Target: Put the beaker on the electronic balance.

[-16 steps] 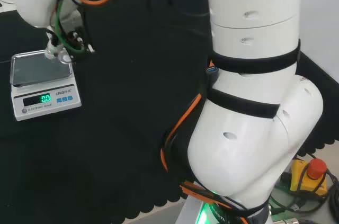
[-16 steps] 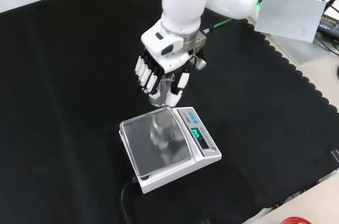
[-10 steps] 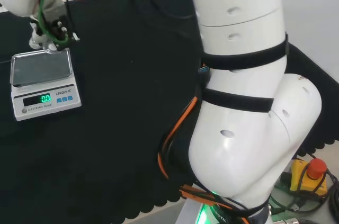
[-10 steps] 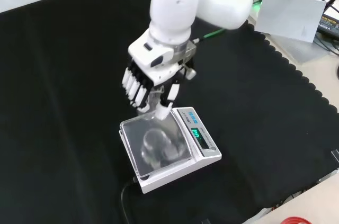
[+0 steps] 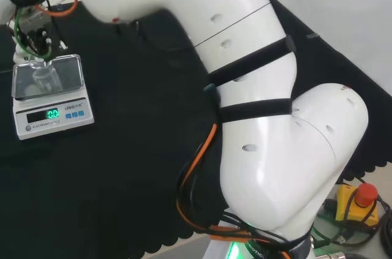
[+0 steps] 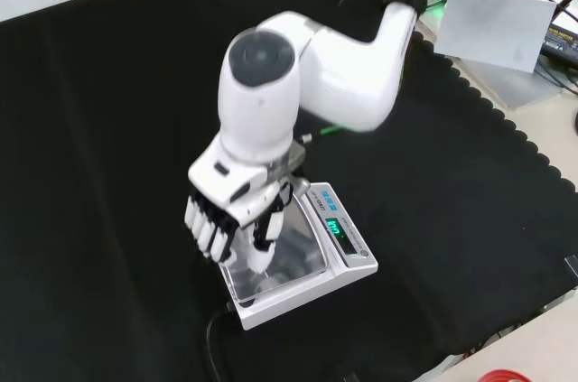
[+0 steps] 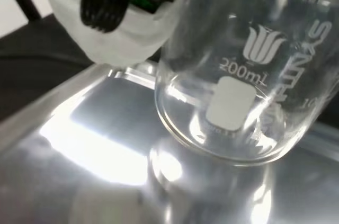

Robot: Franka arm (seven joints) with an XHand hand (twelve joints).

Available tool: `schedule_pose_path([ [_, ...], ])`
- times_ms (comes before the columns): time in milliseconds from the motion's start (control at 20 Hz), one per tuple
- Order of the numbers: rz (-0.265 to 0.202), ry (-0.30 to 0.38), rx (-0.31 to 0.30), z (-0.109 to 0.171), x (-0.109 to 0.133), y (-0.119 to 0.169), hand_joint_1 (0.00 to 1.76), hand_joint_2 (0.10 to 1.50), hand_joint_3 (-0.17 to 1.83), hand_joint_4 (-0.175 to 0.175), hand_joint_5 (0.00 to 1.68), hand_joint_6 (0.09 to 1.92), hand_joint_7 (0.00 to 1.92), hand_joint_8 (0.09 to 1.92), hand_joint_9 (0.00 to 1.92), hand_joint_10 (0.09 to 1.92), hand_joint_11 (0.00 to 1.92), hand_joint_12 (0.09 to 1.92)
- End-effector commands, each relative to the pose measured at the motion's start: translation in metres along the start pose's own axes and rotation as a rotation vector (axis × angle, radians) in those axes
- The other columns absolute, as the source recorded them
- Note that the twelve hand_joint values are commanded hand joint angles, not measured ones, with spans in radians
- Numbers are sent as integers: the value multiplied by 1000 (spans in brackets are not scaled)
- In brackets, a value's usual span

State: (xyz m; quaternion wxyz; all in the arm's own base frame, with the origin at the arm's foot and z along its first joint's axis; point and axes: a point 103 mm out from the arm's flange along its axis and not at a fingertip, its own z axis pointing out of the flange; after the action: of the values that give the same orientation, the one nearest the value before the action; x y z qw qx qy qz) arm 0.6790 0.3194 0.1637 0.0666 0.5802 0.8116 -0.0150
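Note:
The electronic balance (image 6: pixel 350 254) stands on the black cloth, with its shiny steel pan (image 5: pixel 61 70) and a lit green display. The hand (image 6: pixel 226 212) hangs over the pan, its fingers curled round a clear glass beaker (image 7: pixel 233 75). In the wrist view the beaker tilts a little, its base just above or on the pan (image 7: pixel 79 144); I cannot tell whether they touch. A white finger (image 7: pixel 122 28) sits beside the beaker's wall. In the head view the beaker (image 5: pixel 43 79) shows faintly over the pan.
The arm's big white links (image 5: pixel 257 124) fill the head view's right, and the forearm (image 6: pixel 271 84) reaches down over the balance in the front view. A black cable (image 6: pixel 212 339) leaves the balance's near side. A red stop button (image 5: pixel 365 195) sits off the cloth.
The hand has carried the beaker from beyond the balance's far edge to over the pan and lowered it. The arm has swung round with it.

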Motion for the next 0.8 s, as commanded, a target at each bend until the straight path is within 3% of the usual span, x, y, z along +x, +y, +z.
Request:
schedule_pose_path([
  [50, -72, 5, 96, 29, 24, -35, 1279, 635, 760, 4, 1182, 785, 1223, 915, 1333, 656, 1353, 845],
  [350, -81, -10, 103, -4, 15, -54, 1280, 625, 776, 3, 1185, 784, 1225, 918, 1337, 662, 1357, 839],
  [400, -90, -7, 109, -7, 15, -56, 1243, 634, 748, -24, 1200, 778, 1203, 960, 1335, 663, 1354, 838],
  [500, -163, 22, 178, -29, 12, -62, 1019, 548, 624, -14, 669, 691, 857, 959, 1055, 625, 868, 1126],
  [600, -186, 30, 173, -45, 9, -66, 834, 522, 485, -12, 288, 470, 512, 924, 727, 717, 444, 1392],
  [700, -200, 34, 162, -61, 6, -71, 710, 535, 352, -3, 113, 235, 262, 867, 475, 829, 183, 1549],
  [800, -206, 40, 160, -72, 2, -77, 619, 552, 249, 6, 32, 87, 112, 819, 314, 906, 49, 1609],
])
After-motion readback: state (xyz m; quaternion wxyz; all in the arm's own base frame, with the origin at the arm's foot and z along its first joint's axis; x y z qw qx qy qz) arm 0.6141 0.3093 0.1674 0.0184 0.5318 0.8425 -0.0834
